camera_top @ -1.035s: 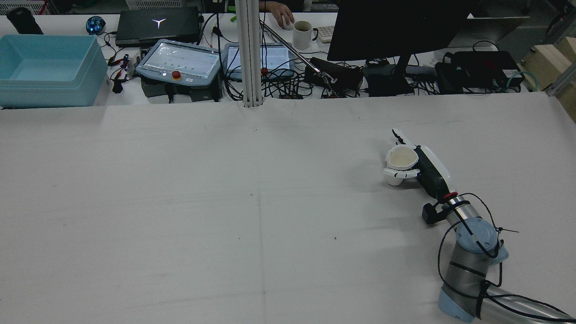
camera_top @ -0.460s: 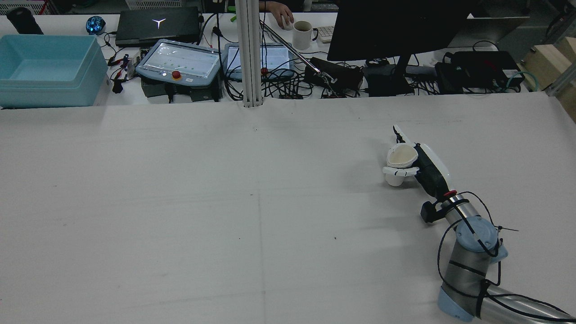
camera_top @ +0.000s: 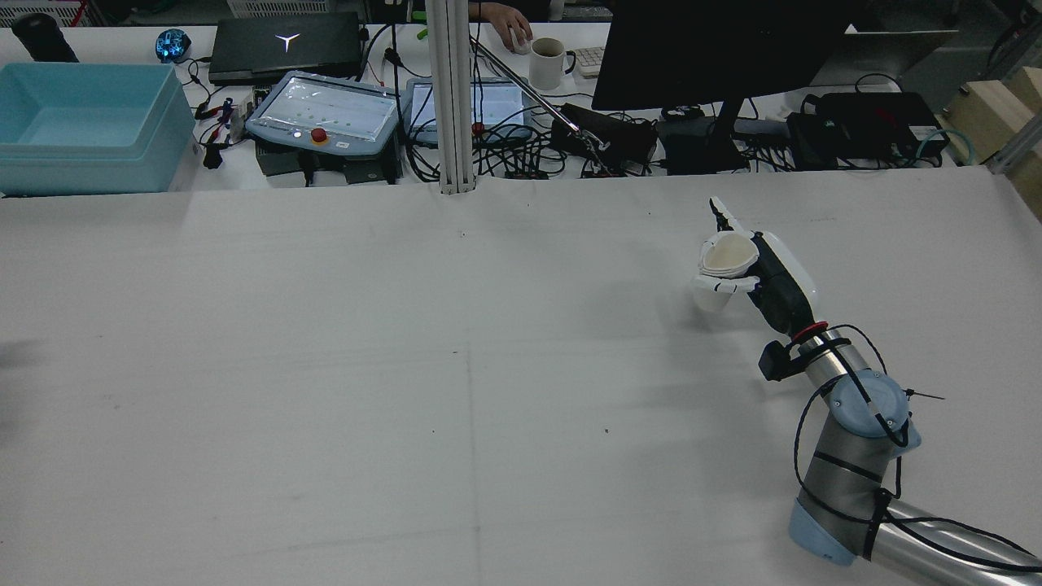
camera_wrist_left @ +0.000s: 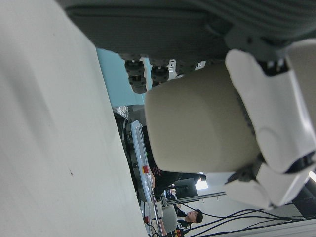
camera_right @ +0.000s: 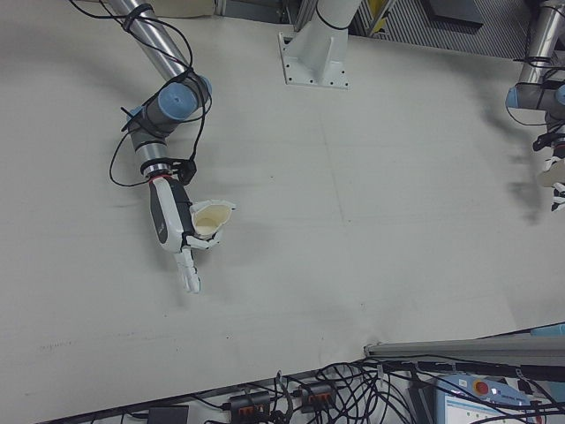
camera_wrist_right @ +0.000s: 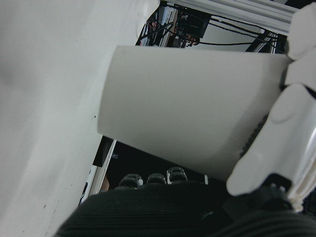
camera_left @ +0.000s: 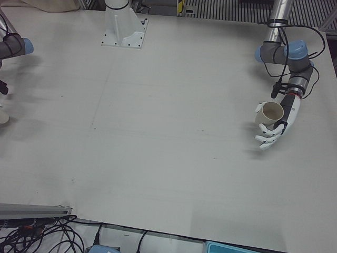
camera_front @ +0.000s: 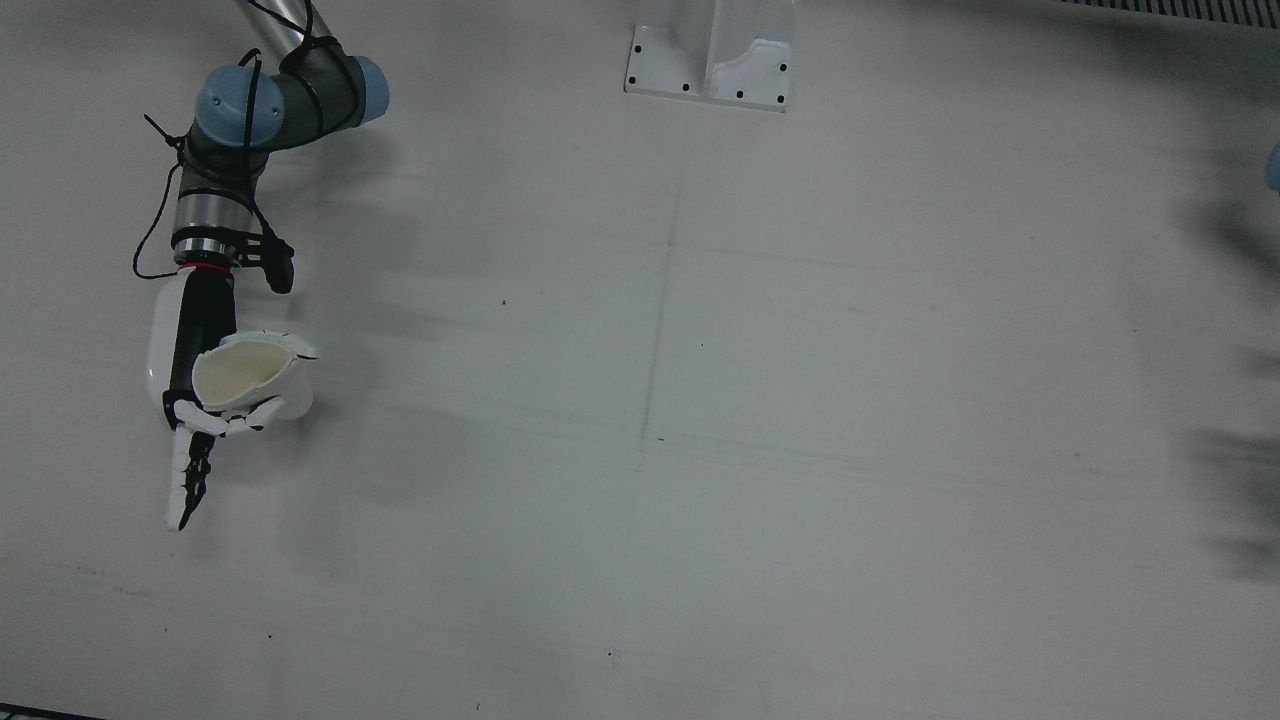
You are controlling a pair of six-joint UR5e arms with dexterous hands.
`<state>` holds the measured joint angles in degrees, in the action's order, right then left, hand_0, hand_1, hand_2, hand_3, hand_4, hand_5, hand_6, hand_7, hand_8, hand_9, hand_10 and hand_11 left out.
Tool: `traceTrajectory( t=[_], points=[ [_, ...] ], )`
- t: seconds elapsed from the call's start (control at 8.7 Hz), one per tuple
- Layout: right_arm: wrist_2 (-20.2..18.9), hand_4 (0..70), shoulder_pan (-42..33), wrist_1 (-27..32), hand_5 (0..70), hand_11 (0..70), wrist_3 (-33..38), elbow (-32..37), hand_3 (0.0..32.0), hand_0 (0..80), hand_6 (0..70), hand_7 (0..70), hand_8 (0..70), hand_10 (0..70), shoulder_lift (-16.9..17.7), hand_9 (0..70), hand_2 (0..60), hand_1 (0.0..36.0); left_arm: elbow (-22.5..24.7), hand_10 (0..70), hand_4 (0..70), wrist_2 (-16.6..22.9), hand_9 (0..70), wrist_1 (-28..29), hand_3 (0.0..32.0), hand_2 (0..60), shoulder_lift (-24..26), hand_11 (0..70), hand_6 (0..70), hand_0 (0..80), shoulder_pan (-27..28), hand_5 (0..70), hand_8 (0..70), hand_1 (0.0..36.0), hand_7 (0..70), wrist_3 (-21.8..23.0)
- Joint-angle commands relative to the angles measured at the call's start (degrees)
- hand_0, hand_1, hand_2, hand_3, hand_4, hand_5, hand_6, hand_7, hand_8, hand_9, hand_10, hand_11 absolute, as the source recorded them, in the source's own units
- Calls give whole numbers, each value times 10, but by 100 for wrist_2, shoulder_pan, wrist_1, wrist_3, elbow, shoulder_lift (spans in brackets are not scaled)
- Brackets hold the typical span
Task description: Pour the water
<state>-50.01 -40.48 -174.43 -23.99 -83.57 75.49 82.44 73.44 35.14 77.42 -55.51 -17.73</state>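
Note:
My right hand point(camera_top: 769, 281) is shut on a white paper cup point(camera_top: 724, 260), held mouth-up and slightly tilted just above the table at the right of the rear view. One finger sticks straight out past the cup. The front view shows the same cup point(camera_front: 245, 375) in that hand point(camera_front: 200, 380), and the right hand view fills with its wall point(camera_wrist_right: 197, 113). My left hand point(camera_left: 281, 118) is shut on a beige cup point(camera_left: 272, 113) above the table in the left-front view. Its side point(camera_wrist_left: 197, 118) shows in the left hand view. I cannot see liquid in either cup.
A white column point(camera_top: 452, 98) stands at the table's far edge. Beyond it are a blue bin point(camera_top: 81, 122), teach pendants point(camera_top: 326, 110), a monitor point(camera_top: 716, 49), a mug point(camera_top: 549, 63) and a person's hand point(camera_top: 509, 20).
My right hand has carried the white cup upward and farther from the robot's base. The cup is raised off the table, where it sat lower before.

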Motion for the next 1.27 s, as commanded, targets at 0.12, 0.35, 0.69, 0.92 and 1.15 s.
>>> traceTrajectory(
  t=[0.12, 0.35, 0.69, 0.92, 1.15],
  points=[
    [-9, 648, -109, -496, 549, 11, -254, -764, 0, 508, 22, 58, 0, 4, -16, 0, 154, 152, 1035, 102, 503, 1146, 233, -1490, 0, 496, 1124, 157, 272, 498, 31, 700, 146, 204, 428, -73],
    [0, 636, -206, -635, 571, 16, -395, -1116, 0, 514, 27, 73, 0, 7, -25, 0, 151, 158, 1037, 103, 499, 1243, 235, -1694, 0, 493, 1554, 158, 272, 494, 310, 700, 147, 202, 428, -73],
    [0, 627, -224, -847, 591, 26, -702, -1757, 0, 523, 32, 87, 0, 13, -51, 3, 156, 170, 1037, 110, 537, 1190, 251, -2116, 0, 407, 2232, 170, 291, 524, 926, 700, 161, 197, 441, -379],
    [0, 614, -224, -847, 609, 23, -1323, -1961, 0, 528, 39, 102, 0, 11, -401, 6, 152, 173, 1046, 112, 517, 1120, 252, -2291, 0, 379, 2574, 173, 289, 524, 1364, 700, 163, 191, 433, -582],
    [9, 568, -224, -839, 637, 38, -2343, -1979, 0, 530, 55, 126, 1, 20, -946, 11, 150, 176, 1028, 113, 511, 734, 255, -2615, 0, 396, 3048, 177, 290, 535, 1988, 700, 166, 207, 434, -670]
  ],
)
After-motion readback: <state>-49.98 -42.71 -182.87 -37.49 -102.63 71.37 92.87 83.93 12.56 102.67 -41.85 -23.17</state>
